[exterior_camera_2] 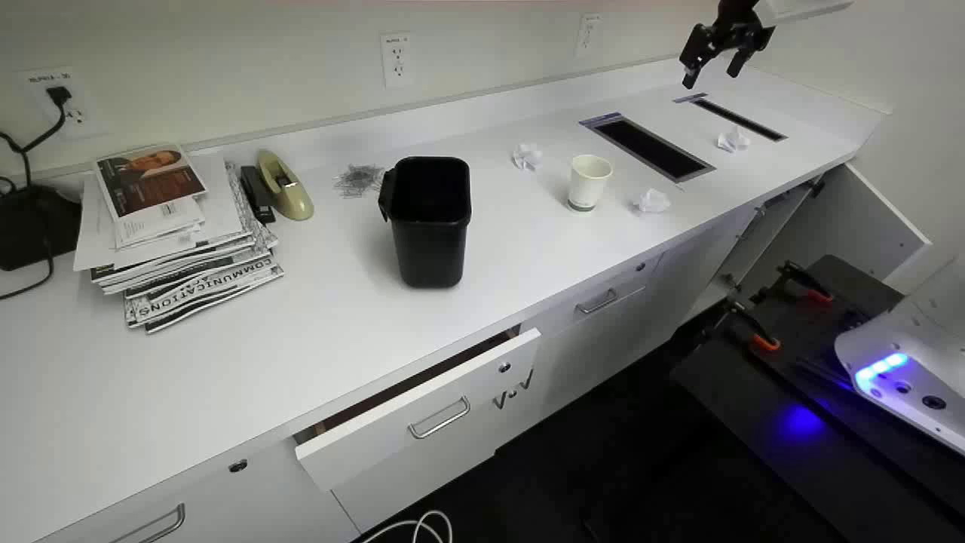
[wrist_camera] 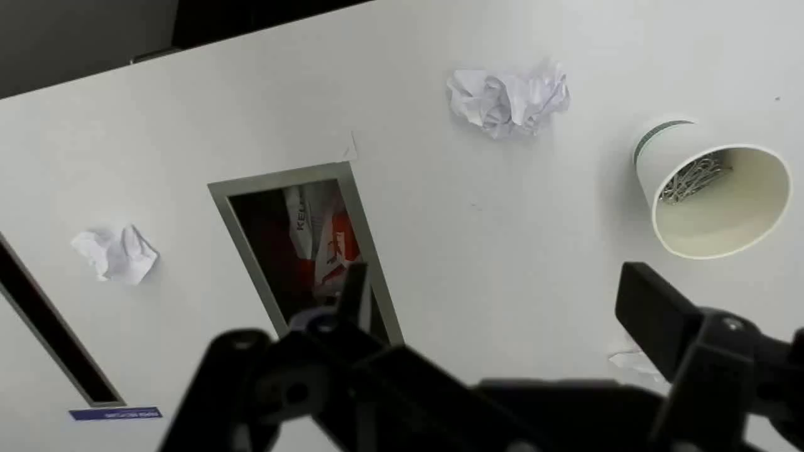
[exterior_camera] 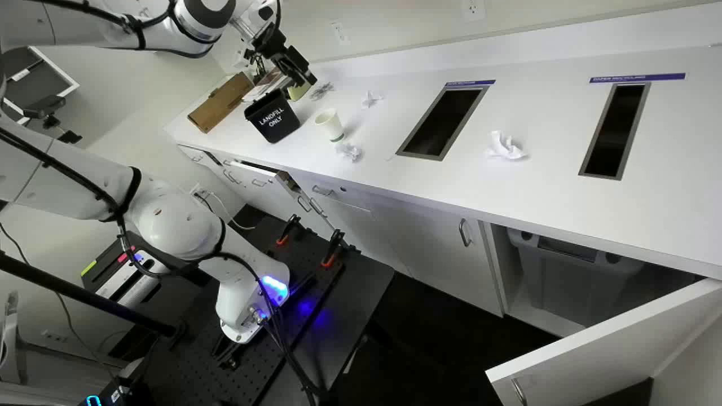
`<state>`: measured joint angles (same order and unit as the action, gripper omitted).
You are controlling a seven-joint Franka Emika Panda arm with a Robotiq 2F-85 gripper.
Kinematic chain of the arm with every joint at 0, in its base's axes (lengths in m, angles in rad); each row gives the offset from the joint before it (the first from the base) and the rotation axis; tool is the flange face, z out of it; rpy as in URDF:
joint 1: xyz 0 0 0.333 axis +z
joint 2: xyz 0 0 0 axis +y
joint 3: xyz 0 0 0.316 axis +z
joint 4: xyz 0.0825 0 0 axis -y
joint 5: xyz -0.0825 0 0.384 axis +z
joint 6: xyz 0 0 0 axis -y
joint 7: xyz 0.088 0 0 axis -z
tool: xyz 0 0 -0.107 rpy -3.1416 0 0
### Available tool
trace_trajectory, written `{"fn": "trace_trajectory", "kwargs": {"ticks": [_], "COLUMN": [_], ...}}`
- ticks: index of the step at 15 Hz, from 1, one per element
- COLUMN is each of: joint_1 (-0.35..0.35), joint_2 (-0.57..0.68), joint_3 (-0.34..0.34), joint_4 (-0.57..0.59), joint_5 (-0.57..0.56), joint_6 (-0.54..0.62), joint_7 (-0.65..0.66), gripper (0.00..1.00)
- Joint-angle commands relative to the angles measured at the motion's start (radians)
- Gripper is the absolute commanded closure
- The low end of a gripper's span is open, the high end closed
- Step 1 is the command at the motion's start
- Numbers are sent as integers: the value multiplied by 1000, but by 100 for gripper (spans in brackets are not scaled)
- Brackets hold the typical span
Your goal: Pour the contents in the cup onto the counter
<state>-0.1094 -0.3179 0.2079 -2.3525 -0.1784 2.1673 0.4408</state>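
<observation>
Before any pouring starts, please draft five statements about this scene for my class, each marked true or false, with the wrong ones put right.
1. The cup stands upright on the counter. True.
2. The fingers are closed around the cup. False: the fingers are spread apart and hold nothing.
3. There are paper clips inside the cup. True.
4. The black bin is marked "PAPER ONLY". False: the black bin is marked "LANDFILL ONLY".
5. A drawer under the counter is partly open. True.

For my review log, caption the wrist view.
Open gripper above the counter, with crumpled paper and an upright cup of paper clips.
</observation>
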Motion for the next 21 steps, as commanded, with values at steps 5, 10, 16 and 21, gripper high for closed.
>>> {"fn": "trace_trajectory", "kwargs": {"ticks": [5, 10, 16, 21], "joint_1": [30, 30, 95, 139], "joint_2": [2, 2, 118, 284], "joint_3": [-28, -28, -43, -93], "joint_4": [2, 2, 38, 90], "joint_5": [-11, -11, 11, 72], "joint_6": [-4, -4, 152, 271], "joint_7": [8, 8, -153, -388], "gripper": [0, 0, 0, 0]}}
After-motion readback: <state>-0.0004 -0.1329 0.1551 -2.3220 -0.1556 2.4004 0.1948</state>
